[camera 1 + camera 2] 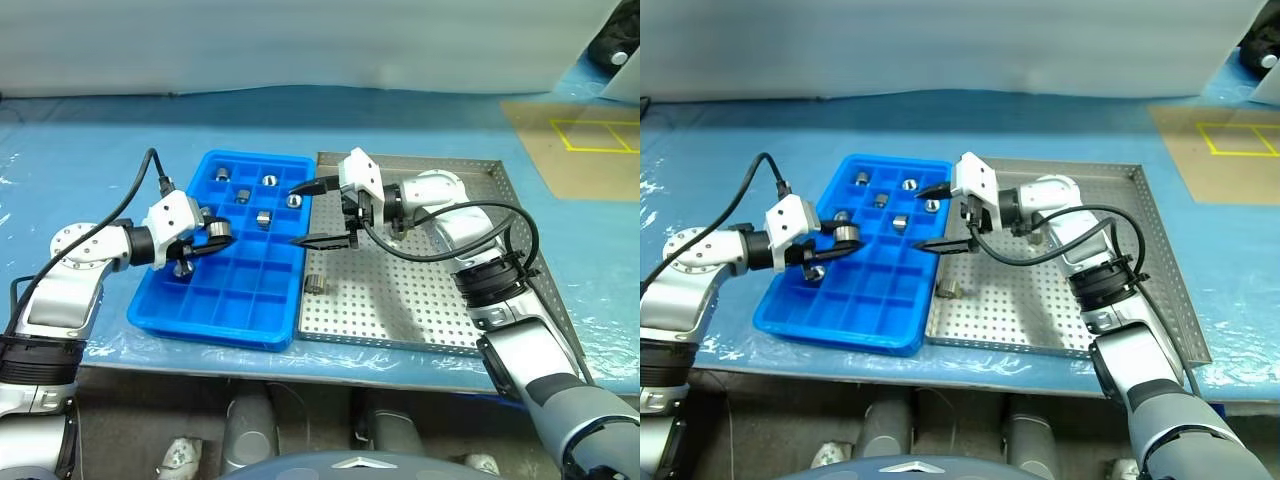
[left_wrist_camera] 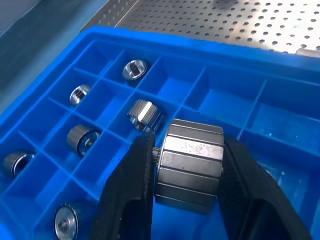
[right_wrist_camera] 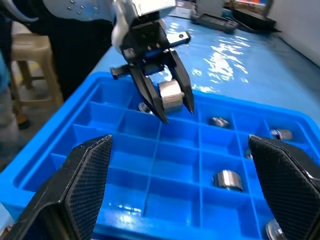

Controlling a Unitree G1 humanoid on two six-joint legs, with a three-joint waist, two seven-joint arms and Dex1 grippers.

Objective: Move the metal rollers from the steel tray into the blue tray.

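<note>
gripping a faceted silver roller (image 2: pixel 189 165), left tool (image 2: pixel 187 200), blue tray (image 1: pixel 160 310)

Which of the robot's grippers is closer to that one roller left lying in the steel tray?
The right gripper, open, hovers just above and beyond the roller at the steel tray's edge. The left gripper is farther, over the blue tray, holding another roller.

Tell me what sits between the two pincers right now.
Blue tray compartments, one with a roller, separate the roller-holding left pincer from the open right pincer, per the left eye view.
</note>
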